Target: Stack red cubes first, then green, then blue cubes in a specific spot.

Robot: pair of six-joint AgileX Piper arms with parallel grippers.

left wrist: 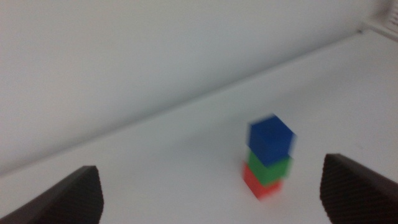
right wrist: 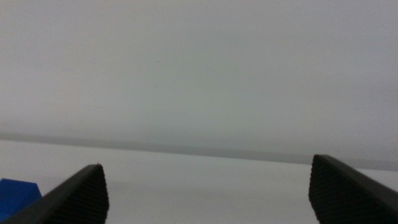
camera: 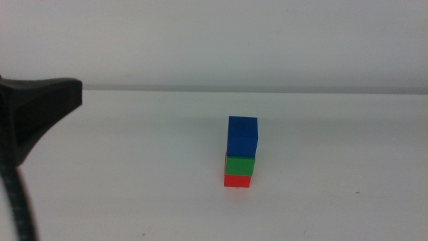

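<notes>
Your left claw (left wrist: pixel 211 193) hangs with jaws wide apart, well back from the stack on the white worktop (camera: pixel 334 201): red cube (camera: pixel 237 181) at the bottom, green cube (camera: pixel 240 165) on it, blue cube (camera: pixel 242 136) on top. Your right claw (right wrist: pixel 208 193) is spread too, holding nothing.

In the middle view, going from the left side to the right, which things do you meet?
Left arm's dark body at the left edge → bare white table → the stack: red cube below, green cube in the middle, blue cube on top → bare table again.
</notes>
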